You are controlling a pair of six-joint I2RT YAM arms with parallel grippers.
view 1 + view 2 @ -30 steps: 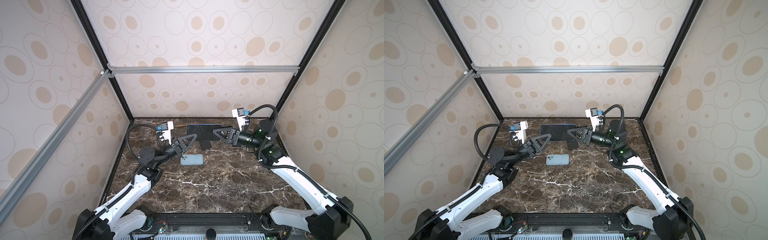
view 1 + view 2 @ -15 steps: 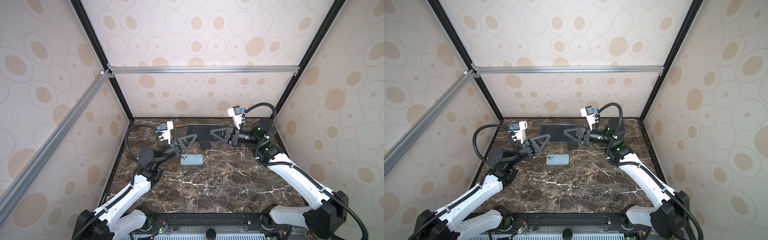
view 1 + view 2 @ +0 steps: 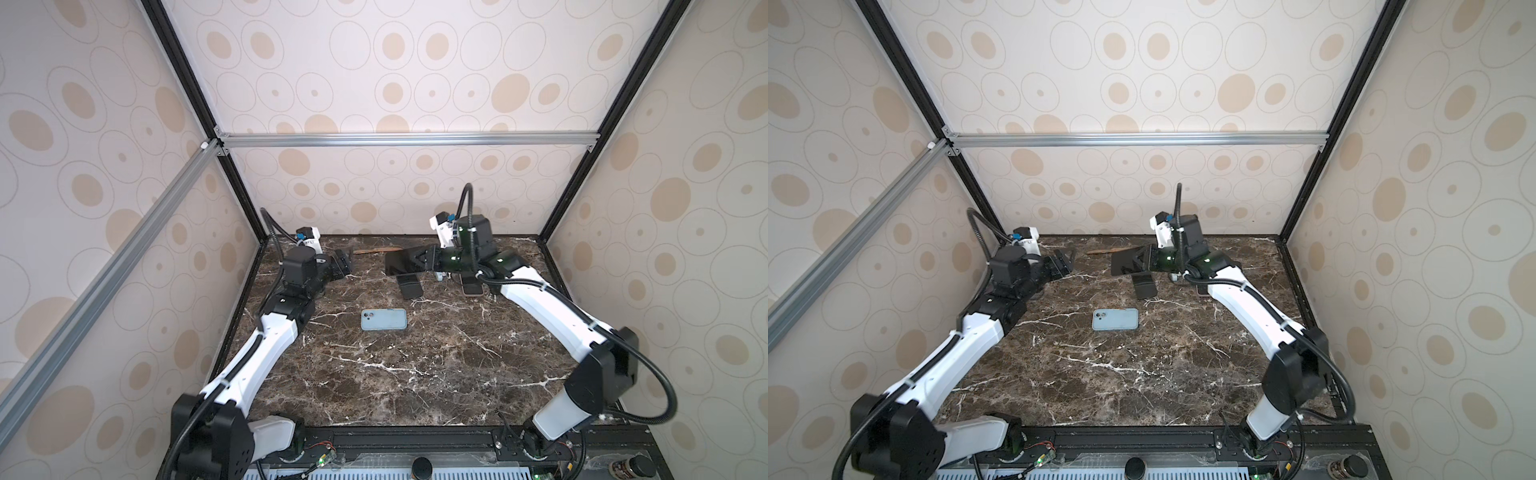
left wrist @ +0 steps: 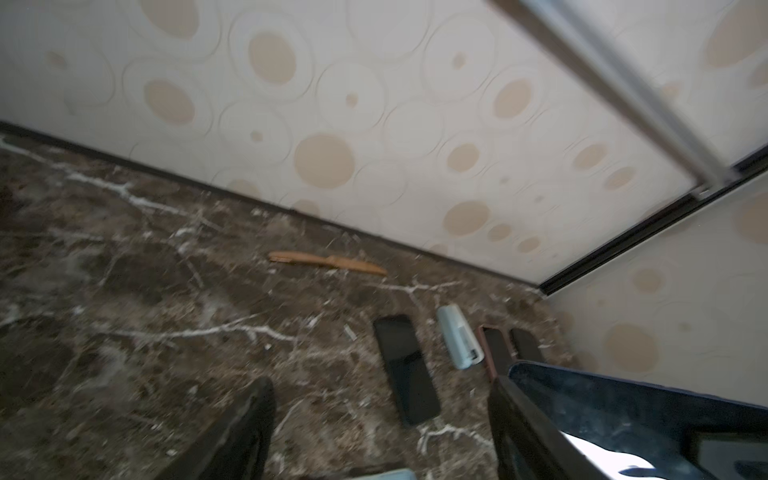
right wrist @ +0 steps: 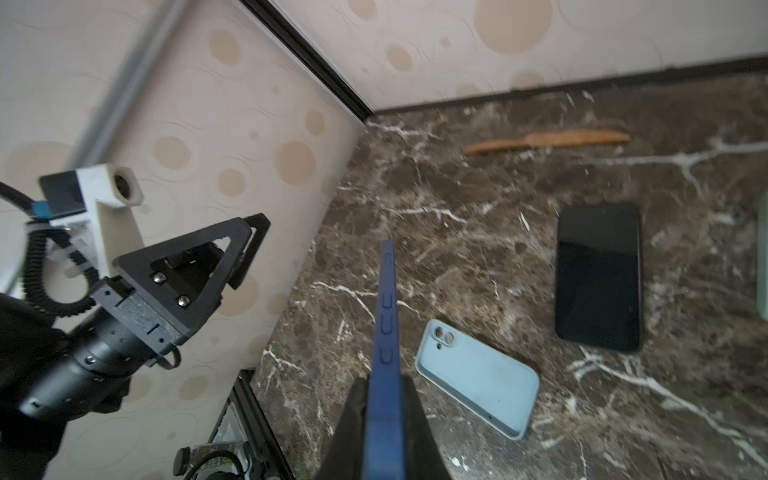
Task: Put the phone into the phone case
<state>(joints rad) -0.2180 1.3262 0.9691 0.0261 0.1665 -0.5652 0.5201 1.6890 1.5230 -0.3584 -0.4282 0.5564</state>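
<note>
Marble-patterned brown counter in both top views: the right gripper pinches a flat dark blue phone off the surface, near a glossy black phone lying flat. The left gripper hangs spread and empty, well apart. Left wrist view: the black phone lies beyond the spread fingers. Right wrist view: the dark blue phone shows edge-on, clamped, with a light blue phone case beside it.

We see a table that is dark brown with thin white lines, like marble. The walls are cream with tan spots and rings. The phone case is light blue. The far phone is black. The held phone is dark blue. The stick is brown.
</note>
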